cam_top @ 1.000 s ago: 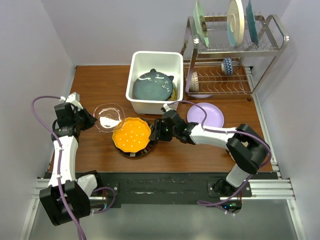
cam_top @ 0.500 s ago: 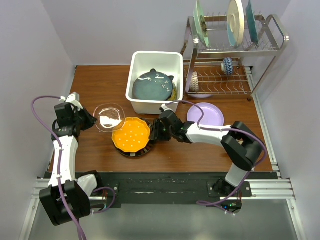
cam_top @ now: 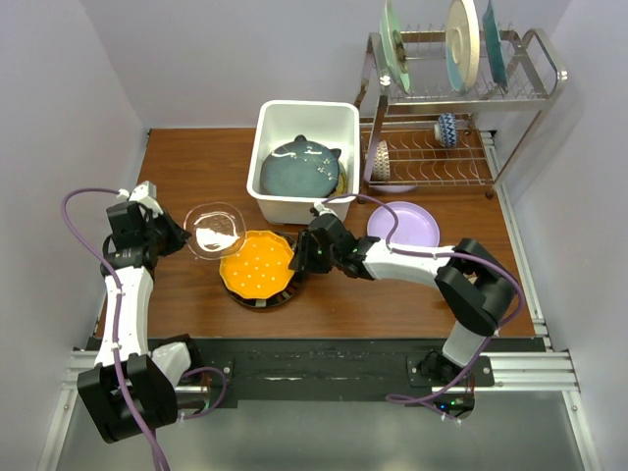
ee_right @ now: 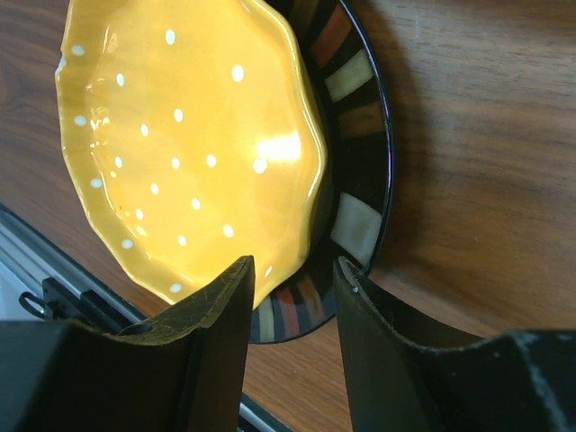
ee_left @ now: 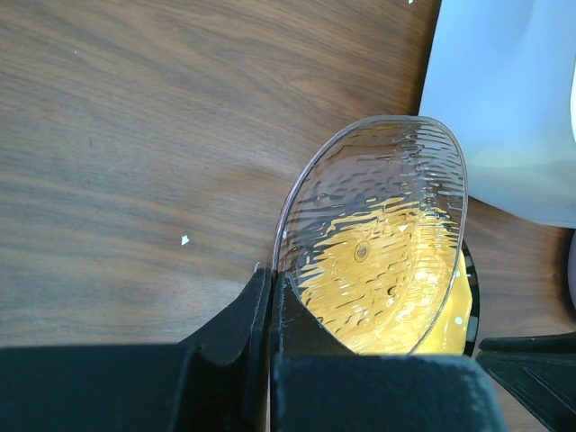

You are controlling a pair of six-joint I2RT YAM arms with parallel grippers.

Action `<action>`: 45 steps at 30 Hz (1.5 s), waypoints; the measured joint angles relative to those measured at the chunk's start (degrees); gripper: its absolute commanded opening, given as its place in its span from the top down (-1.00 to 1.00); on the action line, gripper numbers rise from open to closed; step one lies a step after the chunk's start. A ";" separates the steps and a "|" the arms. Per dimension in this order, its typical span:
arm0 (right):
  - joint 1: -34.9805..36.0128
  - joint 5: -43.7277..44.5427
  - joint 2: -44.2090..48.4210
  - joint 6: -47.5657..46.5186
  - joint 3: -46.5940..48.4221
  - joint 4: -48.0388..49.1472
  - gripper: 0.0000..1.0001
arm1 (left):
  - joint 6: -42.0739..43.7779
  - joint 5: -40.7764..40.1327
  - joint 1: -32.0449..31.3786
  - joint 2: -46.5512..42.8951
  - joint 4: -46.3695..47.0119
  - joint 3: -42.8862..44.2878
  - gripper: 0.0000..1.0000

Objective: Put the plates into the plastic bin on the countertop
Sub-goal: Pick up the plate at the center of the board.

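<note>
The white plastic bin (cam_top: 339,118) stands at the back of the countertop (cam_top: 196,167) with a dark teal plate (cam_top: 297,167) lying in it. My left gripper (cam_top: 186,235) (ee_left: 270,274) is shut on the rim of a clear glass plate (cam_top: 216,228) (ee_left: 378,225), tilted well above the wood. An orange dotted plate (cam_top: 257,265) (ee_right: 180,135) rests on a black-rimmed striped plate (cam_top: 265,297) (ee_right: 360,135). My right gripper (cam_top: 299,263) (ee_right: 292,270) is open, its jaws straddling the right edge of these two plates. A lilac plate (cam_top: 404,224) lies flat to the right.
A metal wire dish rack (cam_top: 510,93) at the back right holds large upright plates and a few smaller pieces on its lower shelf. The bin's white wall (ee_left: 504,99) is close beyond the glass plate. A black rail (cam_top: 324,358) runs along the near edge.
My right gripper has crept left onto the edge of the orange and striped plates, and its jaws have narrowed slightly. The left arm and glass plate have stayed put.
</note>
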State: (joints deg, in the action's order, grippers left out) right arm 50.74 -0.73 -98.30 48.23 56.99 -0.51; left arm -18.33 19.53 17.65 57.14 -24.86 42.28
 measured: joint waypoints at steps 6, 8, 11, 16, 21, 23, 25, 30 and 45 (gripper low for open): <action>0.04 0.07 -0.13 -0.20 0.46 -0.13 0.15 | 0.00 0.02 0.00 0.00 0.00 0.00 1.00; 0.15 0.22 -1.03 -0.33 1.62 -0.17 0.16 | -0.02 0.04 0.00 0.00 0.00 0.00 1.00; 0.31 0.46 -2.97 -0.61 3.15 -0.07 0.17 | 0.00 0.04 0.02 0.00 0.00 0.00 1.00; 0.81 1.79 -4.98 -1.14 3.56 -0.48 0.18 | 0.00 0.04 0.00 0.00 0.02 0.00 1.00; 1.36 2.84 -6.40 -1.46 4.72 -0.74 0.21 | 0.00 0.04 0.02 0.00 0.02 0.00 1.00; 1.64 3.10 -7.43 -1.55 5.66 -0.70 0.22 | -0.02 0.04 0.02 0.00 0.00 0.00 1.00; 2.21 4.04 -8.66 -1.84 7.13 -1.11 0.23 | 0.00 0.04 0.00 0.00 0.02 0.00 1.00; 4.83 10.27 -11.06 -4.09 11.63 -6.14 0.54 | 0.00 0.07 0.02 0.02 0.02 0.00 1.00; 5.90 14.45 -11.67 -3.89 13.33 -8.15 1.00 | 0.00 0.02 0.02 0.09 0.00 0.00 1.00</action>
State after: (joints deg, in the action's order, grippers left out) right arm 56.64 13.72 -109.97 44.34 70.32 -8.67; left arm -18.33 19.55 17.67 57.23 -24.86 42.28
